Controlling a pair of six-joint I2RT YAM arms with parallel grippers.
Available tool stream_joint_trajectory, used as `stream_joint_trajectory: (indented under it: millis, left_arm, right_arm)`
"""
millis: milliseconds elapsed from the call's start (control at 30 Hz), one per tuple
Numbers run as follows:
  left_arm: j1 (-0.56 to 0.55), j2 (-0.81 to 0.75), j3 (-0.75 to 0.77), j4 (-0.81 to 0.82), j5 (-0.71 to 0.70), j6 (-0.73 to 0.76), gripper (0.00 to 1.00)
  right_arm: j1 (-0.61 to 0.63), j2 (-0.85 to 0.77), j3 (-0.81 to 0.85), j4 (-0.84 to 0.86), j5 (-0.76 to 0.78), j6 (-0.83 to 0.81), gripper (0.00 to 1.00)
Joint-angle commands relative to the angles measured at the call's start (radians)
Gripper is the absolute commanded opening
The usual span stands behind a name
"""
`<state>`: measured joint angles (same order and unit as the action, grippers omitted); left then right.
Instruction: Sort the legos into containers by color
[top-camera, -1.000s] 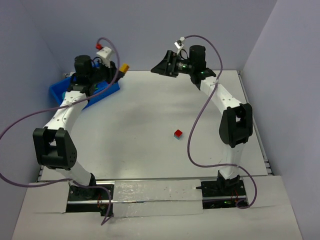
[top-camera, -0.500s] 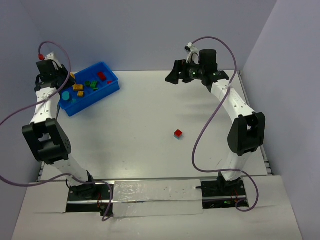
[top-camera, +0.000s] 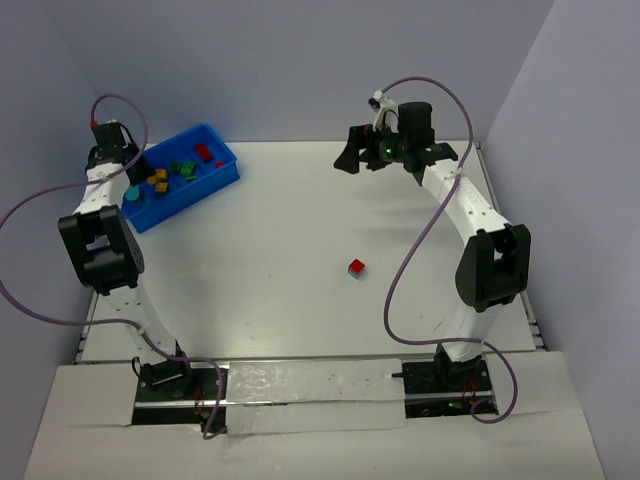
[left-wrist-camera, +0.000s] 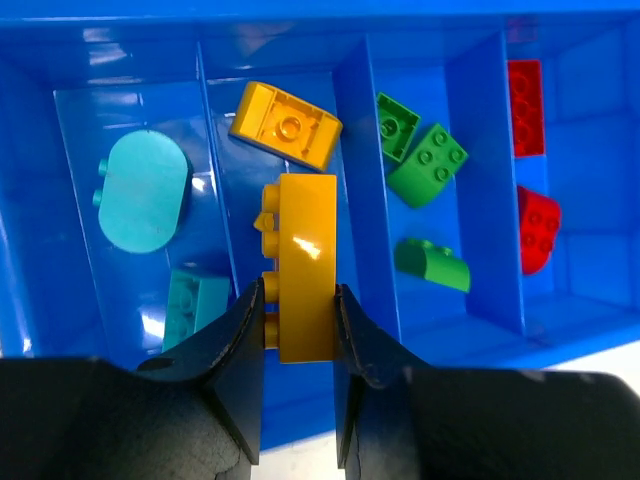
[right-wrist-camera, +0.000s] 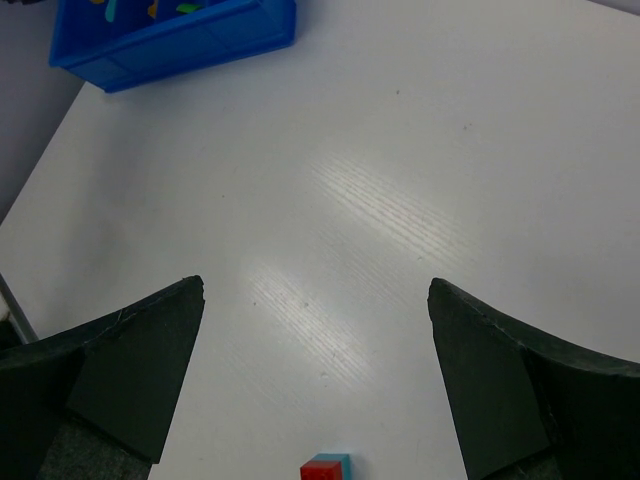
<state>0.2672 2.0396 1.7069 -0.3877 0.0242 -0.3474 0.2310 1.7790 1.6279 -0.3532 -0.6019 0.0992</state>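
The blue bin (top-camera: 226, 177) stands at the back left, with bricks in its compartments. In the left wrist view its dividers (left-wrist-camera: 352, 150) separate teal pieces (left-wrist-camera: 145, 190), a yellow brick (left-wrist-camera: 287, 125), green bricks (left-wrist-camera: 427, 165) and red bricks (left-wrist-camera: 527, 95). My left gripper (left-wrist-camera: 300, 310) is shut on a yellow brick (left-wrist-camera: 305, 250) and holds it above the yellow compartment. In the top view the left gripper (top-camera: 133, 166) is at the bin's left end. A red-and-teal brick (top-camera: 356, 267) lies mid-table and shows in the right wrist view (right-wrist-camera: 325, 468). My right gripper (right-wrist-camera: 316, 290) is open and empty, high at the back (top-camera: 350, 156).
Purple cables loop from both arms over the table sides. Grey-lilac walls close in the back and both sides. The bin also shows at the top left of the right wrist view (right-wrist-camera: 200, 40).
My left arm has swung from over the bin's right end to its left end, still holding the yellow brick. My right arm shifted a little right, then held still.
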Motion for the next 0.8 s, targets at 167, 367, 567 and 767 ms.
stream_joint_trajectory:
  millis: [167,367,567,767]
  left_arm:
    - [-0.006,0.079,0.115,-0.003,0.019,0.030,0.06]
    - [-0.011,0.105,0.137,-0.033,0.027,0.034,0.21]
    - [-0.020,0.117,0.137,-0.023,0.083,0.030,0.25]
    - [-0.030,0.160,0.190,-0.039,0.099,0.024,0.35]
  right_arm:
    - [-0.002,-0.040,0.012,0.005,0.008,-0.019,1.00]
    - [-0.001,-0.023,0.031,0.003,0.011,-0.021,1.00]
    - [-0.002,-0.013,0.032,0.002,0.007,-0.021,1.00]
    - [-0.002,-0.007,0.038,-0.003,0.007,-0.021,1.00]
